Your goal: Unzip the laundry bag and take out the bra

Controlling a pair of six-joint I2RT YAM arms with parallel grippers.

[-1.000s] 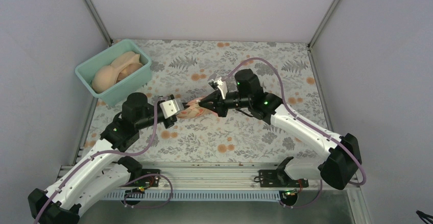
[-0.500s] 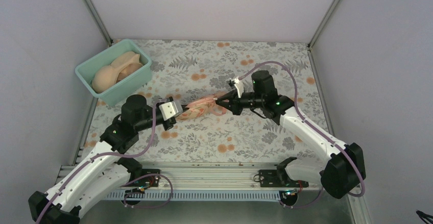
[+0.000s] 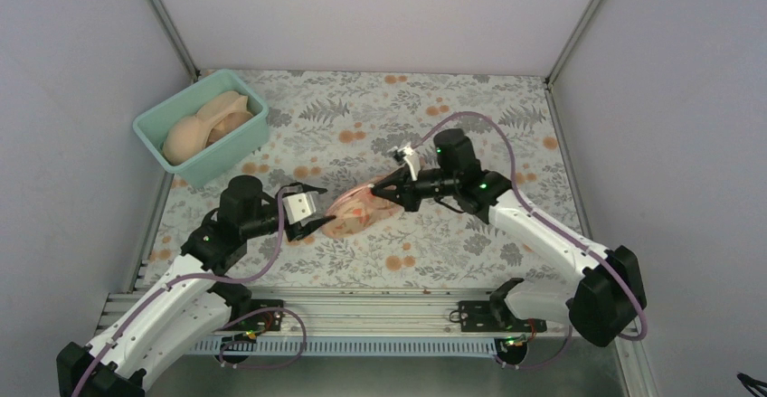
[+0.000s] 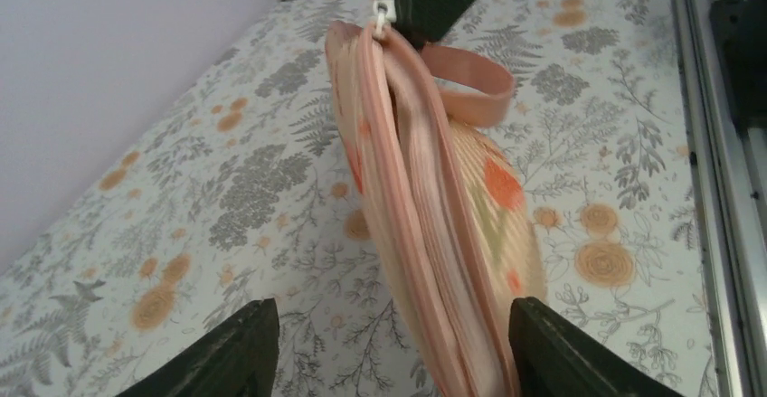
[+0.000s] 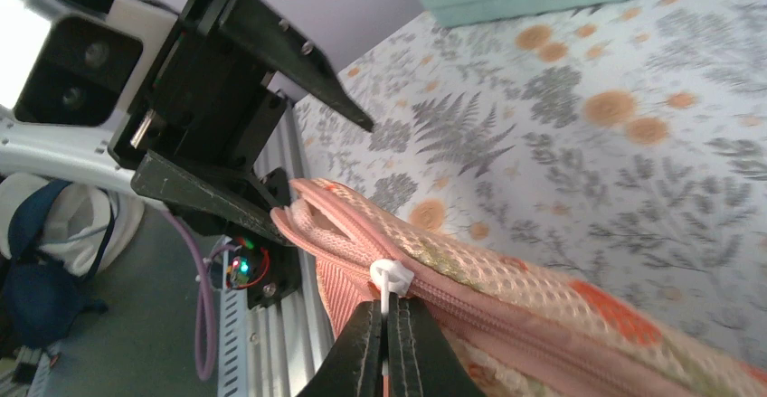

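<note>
Left gripper [image 3: 318, 207]: released. Its jaws have just sprung apart and now stand either side of the bag's near end, no longer pinching it.
Laundry bag [image 3: 357, 214]: hangs in the air between my two grippers.
Right gripper [image 3: 378, 193]: clenched on the white zip pull [image 5: 391, 278], as a second ago; it has eased back toward the left arm.
Zip: the seam gapes a little beside the slider; how far it has run I can't tell.
Bra: not visible; I judge it still inside.
Meaning: anchor lost, so further pulling would likely just drag the bag.
Teal tub [image 3: 231, 148]: far left, untouched.
</note>
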